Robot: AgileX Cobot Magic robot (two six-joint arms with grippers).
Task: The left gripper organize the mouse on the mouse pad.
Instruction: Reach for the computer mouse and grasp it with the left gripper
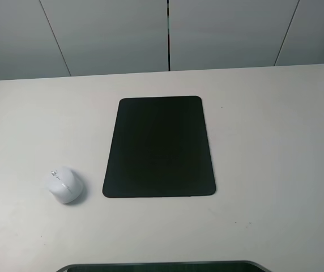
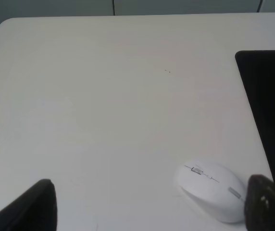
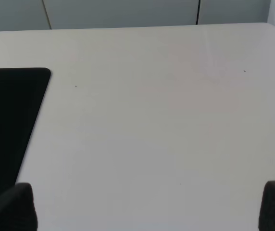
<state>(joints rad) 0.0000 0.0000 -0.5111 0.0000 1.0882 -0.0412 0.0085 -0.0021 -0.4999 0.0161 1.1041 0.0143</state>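
The white mouse (image 1: 65, 184) lies on the bare table, a little to the left of the black mouse pad (image 1: 159, 147), near the pad's front left corner. In the left wrist view the mouse (image 2: 214, 190) sits close to one black fingertip (image 2: 265, 202) of my left gripper (image 2: 152, 204), which stands open well above the table; the pad (image 2: 269, 101) shows at the frame's edge. My right gripper (image 3: 147, 204) is open too, with nothing between its fingers, beside the pad's (image 3: 7, 120) other side. Neither gripper appears in the exterior high view.
The white table (image 1: 275, 141) runs back to a grey panelled wall (image 1: 167, 34). A dark rounded edge (image 1: 162, 266) shows at the table's front. Nothing else lies on the table.
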